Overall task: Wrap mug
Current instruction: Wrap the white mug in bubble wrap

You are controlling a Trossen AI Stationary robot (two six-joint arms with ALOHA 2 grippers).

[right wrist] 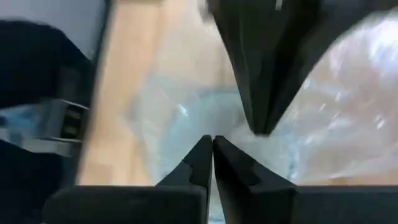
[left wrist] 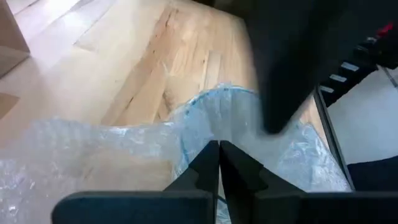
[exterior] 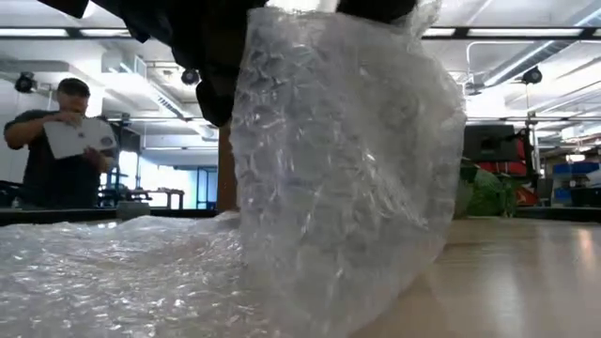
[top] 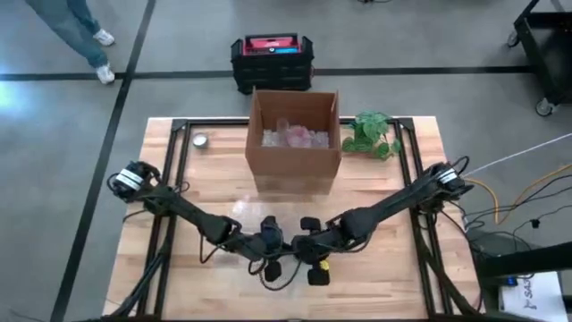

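- My left gripper point(left wrist: 218, 149): jaws pressed together to a thin slit, pinching the bubble wrap point(exterior: 347, 178) at its edge; the sheet bulges up just ahead of the fingertips.
- My right gripper point(right wrist: 212, 144): jaws likewise closed to a hairline gap, clamped on the same bubble wrap, directly opposite my left gripper and very near it.
- Both grippers meet near the front middle of the table point(top: 393, 268), with the wrap bunched between and beneath them.
- Mug point(left wrist: 214, 115): seen only as a pale blue curved rim through the wrap, just ahead of my left jaws; in the right wrist view it shows as a bluish blur just beyond the tips. Whether either jaw touches the mug itself, I cannot tell.
- In the low view the wrap rises as a tall crumpled hump under my jaws and spreads flat across the wood to one side.
- Surface: light wooden planks with a dark frame along the edges.
- Beyond my jaws, mid-table: an open cardboard box point(top: 294, 139) with pale contents; beside it a green plant point(top: 373, 134); a small round silver object point(top: 200, 139) on the box's other side.
- Past the far table edge: a black and red crate point(top: 272, 59) on the floor.
- Room: a person point(exterior: 58, 150) stands in the background holding a white sheet; ceiling lights and shelving behind.
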